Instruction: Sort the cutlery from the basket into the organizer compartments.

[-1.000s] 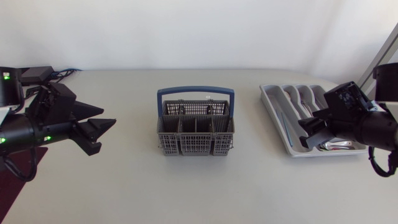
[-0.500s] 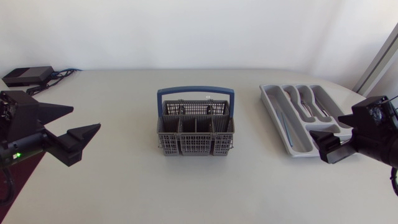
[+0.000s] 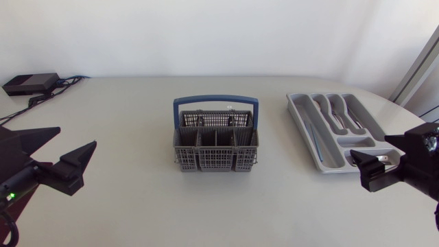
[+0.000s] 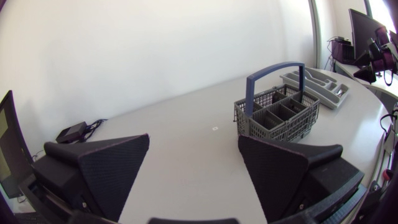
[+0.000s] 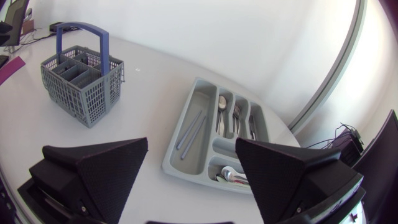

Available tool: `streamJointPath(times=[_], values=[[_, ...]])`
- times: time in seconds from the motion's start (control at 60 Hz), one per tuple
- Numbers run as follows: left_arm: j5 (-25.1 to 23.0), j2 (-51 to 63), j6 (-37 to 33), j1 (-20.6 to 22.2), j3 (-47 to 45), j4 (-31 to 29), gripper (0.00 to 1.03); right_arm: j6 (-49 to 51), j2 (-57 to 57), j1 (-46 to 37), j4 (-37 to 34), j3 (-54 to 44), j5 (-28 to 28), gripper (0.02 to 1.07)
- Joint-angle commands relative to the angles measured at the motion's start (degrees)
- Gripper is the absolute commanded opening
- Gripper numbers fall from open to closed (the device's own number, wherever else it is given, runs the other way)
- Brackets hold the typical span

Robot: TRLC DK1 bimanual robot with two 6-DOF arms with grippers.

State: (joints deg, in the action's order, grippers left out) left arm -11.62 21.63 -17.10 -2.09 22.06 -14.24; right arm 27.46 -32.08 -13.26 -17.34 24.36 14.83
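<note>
The grey cutlery basket (image 3: 216, 145) with a blue handle stands mid-table; I see no cutlery sticking out of it. At the right lies the grey organizer (image 3: 322, 154), with spoons (image 5: 222, 104), forks (image 5: 238, 116), two long thin pieces (image 5: 189, 130) and small spoons (image 5: 233, 176) in separate compartments. My left gripper (image 3: 77, 138) hangs open and empty at the table's left edge, far from the basket (image 4: 280, 113). Just in front of the organizer (image 5: 200, 90), my right gripper (image 3: 369, 146) is open and empty as well. The left wrist view shows bare table between the wide fingers (image 4: 112, 168) (image 5: 99, 165), the right one the organizer.
A black box (image 3: 29, 83) with cables sits at the table's far left corner. A dark red mat (image 3: 20, 206) lies under my left arm at the near left edge.
Both arms have drawn back from the middle toward the table's side edges and nearer the front. Both grippers have opened wider.
</note>
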Motion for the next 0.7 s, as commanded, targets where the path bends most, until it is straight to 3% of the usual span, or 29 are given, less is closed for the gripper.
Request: streamJointPath(times=[0.0, 0.683], values=[[1.07, -2.48, 3.26, 0.38, -3.51, 1.69, 0.99, 0.22, 1.84, -0.45, 1.61, -2.39, 0.02, 1.03], [11.62, -21.63, 17.1, 2.09, -22.06, 14.24, 0.99, -17.04, 21.39, 8.18, 11.8, -16.57, -9.22, 1.03]])
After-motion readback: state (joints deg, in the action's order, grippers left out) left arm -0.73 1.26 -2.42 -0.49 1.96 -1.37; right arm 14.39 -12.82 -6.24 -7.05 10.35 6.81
